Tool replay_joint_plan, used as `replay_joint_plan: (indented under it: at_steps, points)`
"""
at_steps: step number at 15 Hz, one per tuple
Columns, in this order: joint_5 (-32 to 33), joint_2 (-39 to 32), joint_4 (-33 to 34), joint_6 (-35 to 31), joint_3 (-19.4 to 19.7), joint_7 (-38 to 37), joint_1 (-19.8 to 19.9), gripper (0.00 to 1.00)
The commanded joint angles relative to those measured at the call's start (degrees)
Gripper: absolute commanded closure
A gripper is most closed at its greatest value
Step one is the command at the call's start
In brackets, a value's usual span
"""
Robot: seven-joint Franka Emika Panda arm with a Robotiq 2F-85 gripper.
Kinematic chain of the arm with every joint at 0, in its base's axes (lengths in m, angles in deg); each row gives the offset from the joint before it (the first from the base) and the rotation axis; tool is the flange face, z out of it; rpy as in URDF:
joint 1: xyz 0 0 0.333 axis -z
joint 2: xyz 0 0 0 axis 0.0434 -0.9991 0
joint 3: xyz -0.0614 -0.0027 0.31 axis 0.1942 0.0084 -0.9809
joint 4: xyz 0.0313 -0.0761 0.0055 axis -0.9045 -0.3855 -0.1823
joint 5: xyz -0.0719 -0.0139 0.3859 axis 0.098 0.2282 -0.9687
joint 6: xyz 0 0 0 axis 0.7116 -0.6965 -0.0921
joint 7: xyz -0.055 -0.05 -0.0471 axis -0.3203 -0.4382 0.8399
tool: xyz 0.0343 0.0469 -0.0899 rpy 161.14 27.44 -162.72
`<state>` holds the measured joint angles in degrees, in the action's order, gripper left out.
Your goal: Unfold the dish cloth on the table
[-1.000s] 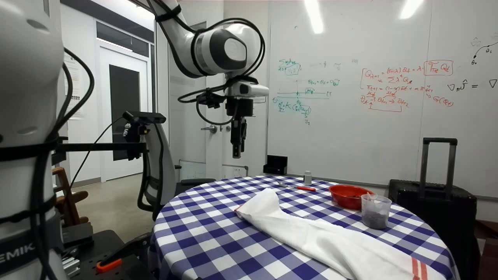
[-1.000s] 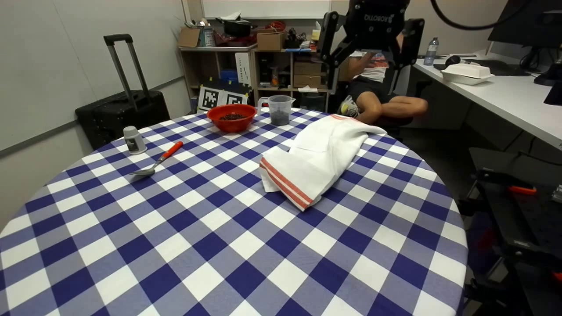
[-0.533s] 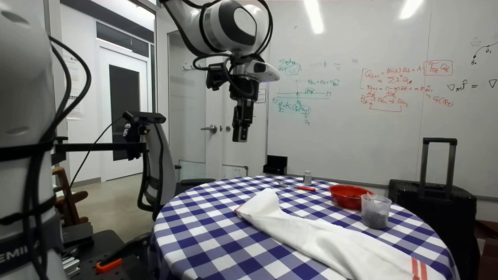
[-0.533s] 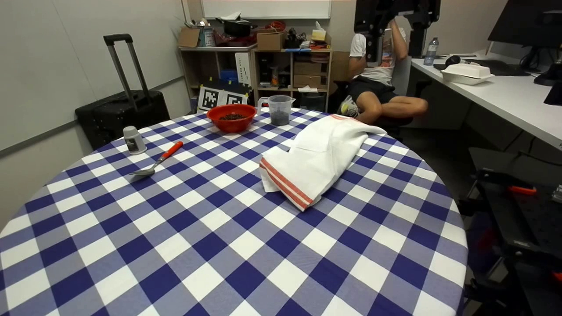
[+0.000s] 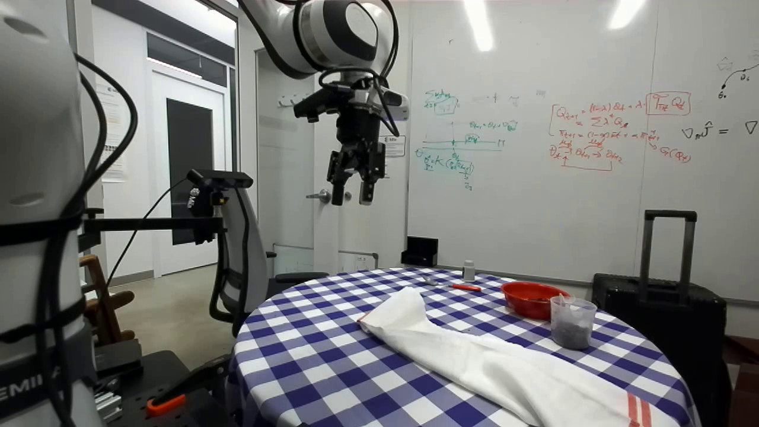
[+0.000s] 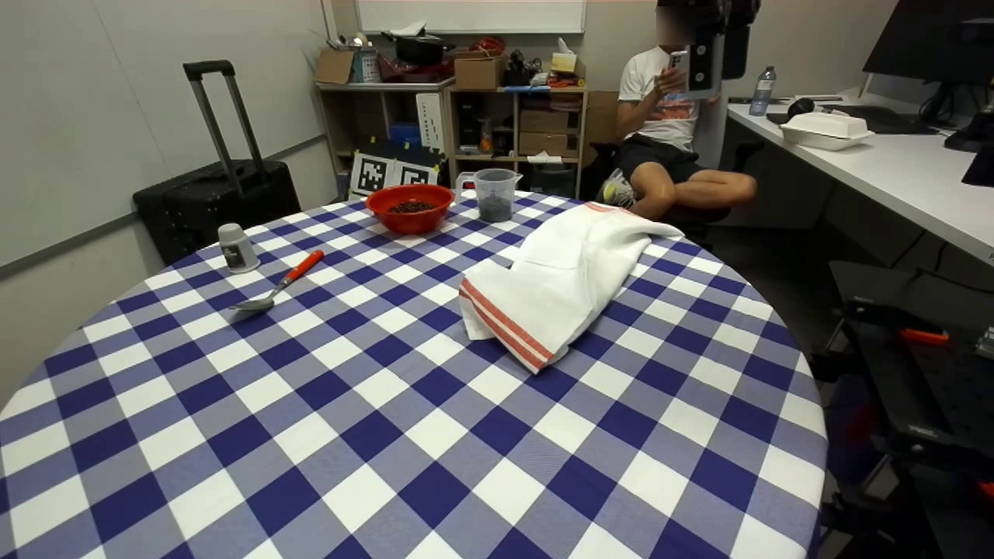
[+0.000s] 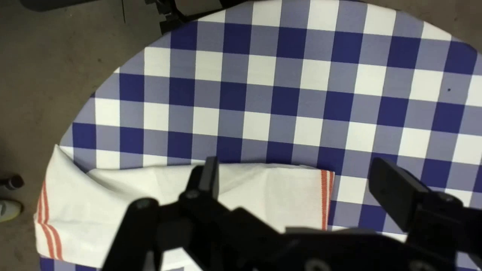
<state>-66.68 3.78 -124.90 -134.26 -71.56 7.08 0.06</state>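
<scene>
A white dish cloth with red stripes lies folded and crumpled in a long strip on the blue and white checked table. The cloth also shows in an exterior view and in the wrist view, where one striped end is at the table's edge. My gripper hangs high above the table, pointing down, open and empty. In the wrist view the gripper's fingers are wide apart; the cloth's other striped end lies below between them, with no contact. The gripper is partly cut off at the top of an exterior view.
A red bowl with dark contents and a clear measuring cup stand near the cloth. A spoon with a red handle and a small grey-white container are farther off. A person sits behind the table.
My gripper has risen and turned about its vertical axis, so its two fingers now show apart in one exterior view and overlapped in another. The cloth has not moved.
</scene>
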Motion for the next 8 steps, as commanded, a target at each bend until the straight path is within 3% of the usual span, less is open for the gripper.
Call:
replay_joint_plan:
  at_steps: [1, 8]
  points:
    - [-0.2, 0.1, 0.1, 0.1, -0.8, 0.5, 0.7, 0.0]
    - [-0.2, -0.1, -0.1, 0.0, -0.8, 0.5, 1.0, 0.0]
